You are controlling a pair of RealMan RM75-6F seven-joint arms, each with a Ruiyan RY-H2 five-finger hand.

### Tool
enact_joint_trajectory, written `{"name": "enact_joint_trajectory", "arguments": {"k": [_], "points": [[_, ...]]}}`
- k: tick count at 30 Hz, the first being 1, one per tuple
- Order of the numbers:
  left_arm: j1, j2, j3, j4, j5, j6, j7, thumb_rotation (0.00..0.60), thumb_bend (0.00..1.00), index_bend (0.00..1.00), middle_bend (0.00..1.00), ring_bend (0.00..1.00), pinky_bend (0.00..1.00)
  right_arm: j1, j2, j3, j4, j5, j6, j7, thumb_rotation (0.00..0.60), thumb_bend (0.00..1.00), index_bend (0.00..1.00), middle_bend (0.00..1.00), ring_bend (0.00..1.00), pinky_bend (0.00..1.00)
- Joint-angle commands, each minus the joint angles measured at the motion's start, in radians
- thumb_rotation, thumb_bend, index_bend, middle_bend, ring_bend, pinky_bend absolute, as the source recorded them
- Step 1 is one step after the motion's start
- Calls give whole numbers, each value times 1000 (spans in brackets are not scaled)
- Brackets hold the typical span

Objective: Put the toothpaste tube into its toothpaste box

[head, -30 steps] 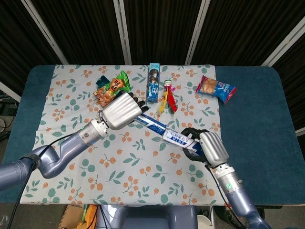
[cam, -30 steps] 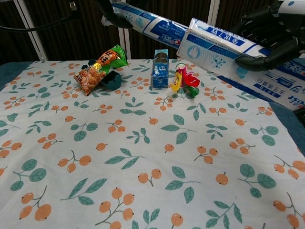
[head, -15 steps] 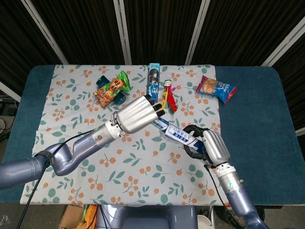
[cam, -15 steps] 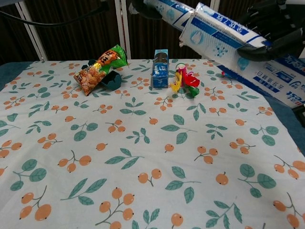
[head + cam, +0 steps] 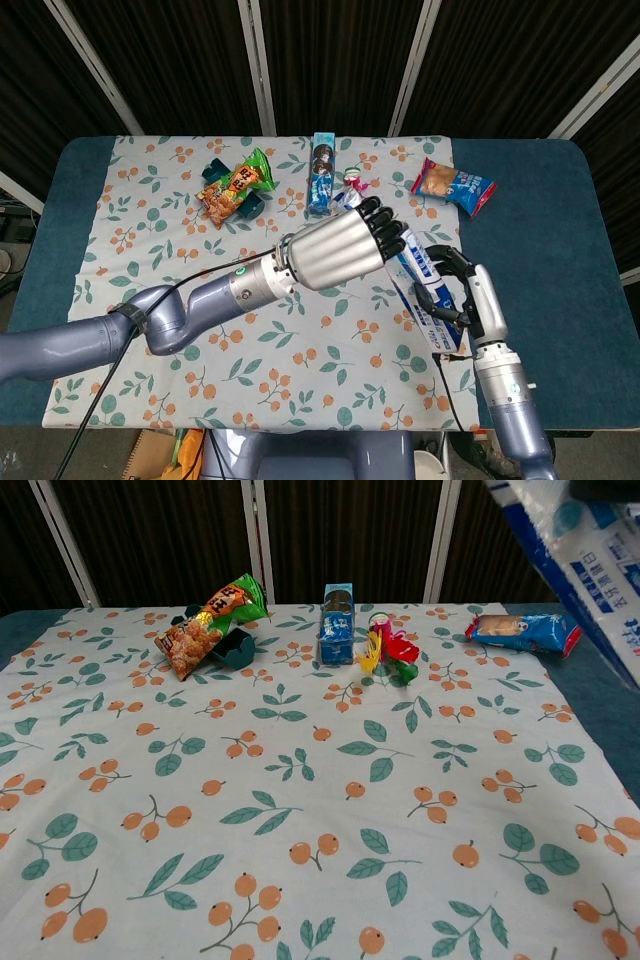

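Head view: toothpaste box (image 5: 420, 290), white and blue, held off the floral cloth (image 5: 150, 300) in the right hand (image 5: 470, 300), dark fingers (image 5: 447, 262) wrapped round its near part, box slanting up-left toward the left hand (image 5: 335, 250). Toothpaste tube not distinguishable; possibly hidden behind the left hand or inside the box, cannot tell. Left hand large in the foreground, silver back upward, dark fingertips (image 5: 385, 225) curled together over the box's far end; whether gripping anything cannot tell, palm side hidden. Chest view: only a slanted stretch of the box (image 5: 580, 550) at the upper right corner, neither hand clearly visible.

Further out on the cloth, along its far side: orange and green snack bag (image 5: 235, 185) lying over a dark green item, blue cookie pack (image 5: 321, 172) at the middle, red and yellow toy (image 5: 385, 648) just beside it, partly covered by the left hand from above, blue snack packet (image 5: 455, 185) toward the right edge, blue table (image 5: 560, 260) beyond
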Motion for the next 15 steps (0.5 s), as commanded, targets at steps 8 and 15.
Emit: {"name": "enact_joint_trajectory", "arguments": {"k": [8, 15], "points": [[-38, -49, -85, 0, -84, 34, 115, 600, 7, 293, 298, 256, 360, -64, 1, 37, -30, -65, 35, 207, 600, 394, 502, 586, 491, 401], [-8, -8, -110, -49, -115, 91, 103, 600, 7, 293, 288, 256, 360, -93, -4, 63, 3, -71, 57, 314, 600, 393, 502, 586, 491, 401]]}}
